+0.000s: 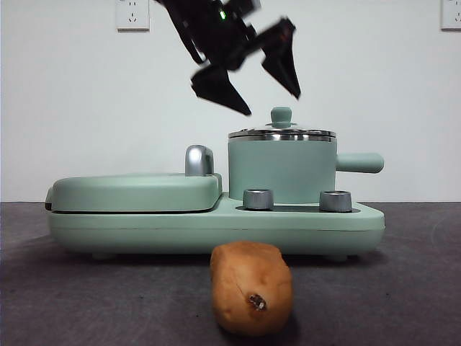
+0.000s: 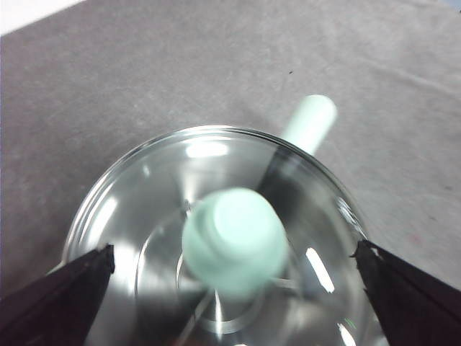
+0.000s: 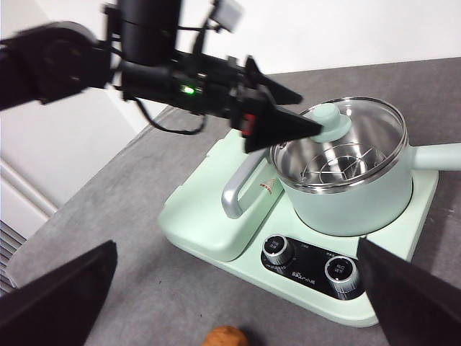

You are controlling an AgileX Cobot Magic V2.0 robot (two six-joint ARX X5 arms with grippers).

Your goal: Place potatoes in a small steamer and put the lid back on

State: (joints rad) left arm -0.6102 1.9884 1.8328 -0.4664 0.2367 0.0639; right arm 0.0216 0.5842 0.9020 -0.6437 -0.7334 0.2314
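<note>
The potato lies on the dark table in front of the cooker; its top edge shows in the right wrist view. The small steamer stands on the cooker's right half with the lid on it. My left gripper hangs open just above the lid's green knob. In the left wrist view the knob lies between the spread jaws of the left gripper. My right gripper is open and empty, high above the table in front of the cooker.
The mint-green cooker base carries a closed flat griddle plate on its left half, with a steel handle, and two steel dials at the front. The steamer's side handle sticks out to the right.
</note>
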